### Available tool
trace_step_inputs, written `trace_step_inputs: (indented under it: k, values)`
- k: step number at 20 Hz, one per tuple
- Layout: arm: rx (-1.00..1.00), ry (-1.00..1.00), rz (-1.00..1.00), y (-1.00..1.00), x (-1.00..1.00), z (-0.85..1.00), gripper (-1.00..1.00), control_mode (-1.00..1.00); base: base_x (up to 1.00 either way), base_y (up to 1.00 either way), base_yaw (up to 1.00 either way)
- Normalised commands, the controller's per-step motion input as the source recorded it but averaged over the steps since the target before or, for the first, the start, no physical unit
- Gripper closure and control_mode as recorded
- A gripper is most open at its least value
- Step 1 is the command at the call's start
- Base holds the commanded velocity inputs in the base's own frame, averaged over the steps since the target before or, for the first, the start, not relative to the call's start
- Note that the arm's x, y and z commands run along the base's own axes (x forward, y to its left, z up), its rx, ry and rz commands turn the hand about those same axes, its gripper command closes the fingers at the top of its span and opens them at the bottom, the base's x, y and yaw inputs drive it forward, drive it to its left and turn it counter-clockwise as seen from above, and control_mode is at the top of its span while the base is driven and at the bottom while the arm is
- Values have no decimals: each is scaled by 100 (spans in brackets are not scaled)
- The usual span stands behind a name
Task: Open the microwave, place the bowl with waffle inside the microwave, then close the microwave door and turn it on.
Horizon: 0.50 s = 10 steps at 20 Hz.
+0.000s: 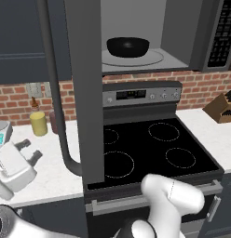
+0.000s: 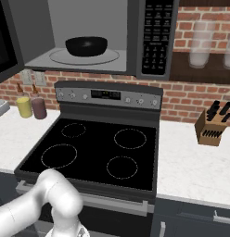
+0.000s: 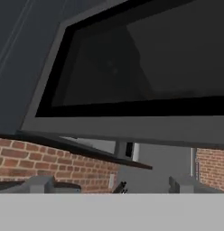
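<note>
The microwave (image 1: 182, 35) (image 2: 135, 28) hangs over the stove with its cavity exposed. The black bowl (image 1: 128, 47) (image 2: 86, 46) sits on the round turntable inside. The waffle is hidden behind the bowl's rim. The microwave door (image 1: 84, 93) (image 2: 5, 41) stands swung out to the left, edge-on in the left base view, its curved bar handle (image 1: 54, 93) on the outer side. My gripper (image 1: 30, 149) (image 3: 114, 184) is low at the left over the counter, open and holding nothing. It looks up at the door's dark window (image 3: 141, 67).
Below is the black stove (image 1: 150, 148) (image 2: 98, 148) with four burner rings. A yellow jar (image 1: 38, 123) (image 2: 24, 106) and a dark red jar (image 2: 39, 107) stand by the brick wall. A knife block (image 1: 222, 108) (image 2: 212, 125) is on the right counter.
</note>
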Motion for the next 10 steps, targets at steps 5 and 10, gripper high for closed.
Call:
trace_step_inputs:
  k: [5, 10]
  values:
    - [0, 0, -27, -25, -18, 40, -100, -100, 0, 0, 0]
    - [-4, 0, -24, -24, -27, 11, -100, -100, 0, 0, 0]
